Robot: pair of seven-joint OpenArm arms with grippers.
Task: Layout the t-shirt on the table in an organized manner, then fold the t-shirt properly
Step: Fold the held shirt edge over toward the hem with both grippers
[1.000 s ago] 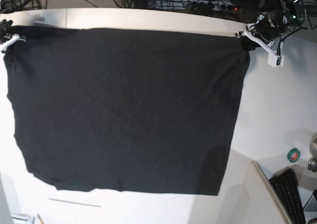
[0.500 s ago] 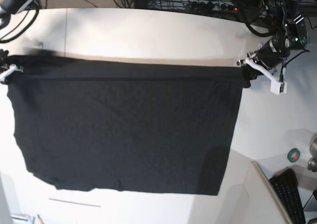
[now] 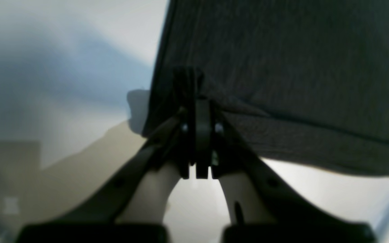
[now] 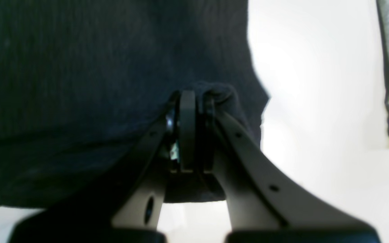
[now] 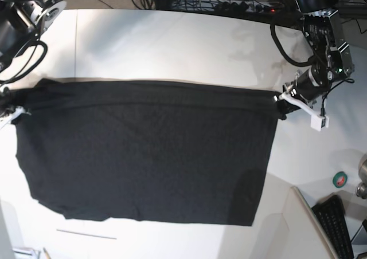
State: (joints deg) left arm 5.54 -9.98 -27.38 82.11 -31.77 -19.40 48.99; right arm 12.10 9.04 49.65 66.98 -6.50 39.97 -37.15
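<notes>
Black t-shirt (image 5: 149, 156), plain side up, partly folded

Robot in the base view: both arms reached in from the top edge at opposite sides, the left gripper (image 5: 282, 105) and the right gripper (image 5: 18, 113) angled downward and inward, each with its fingers closed together.

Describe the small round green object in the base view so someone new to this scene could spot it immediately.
Start from the big black t-shirt spread on the white table. In the base view, look past its right side, toward the frame's right edge, just above the black keyboard-like item. The object is a small green ring with a reddish center, unlike its black and metallic neighbors.
</notes>
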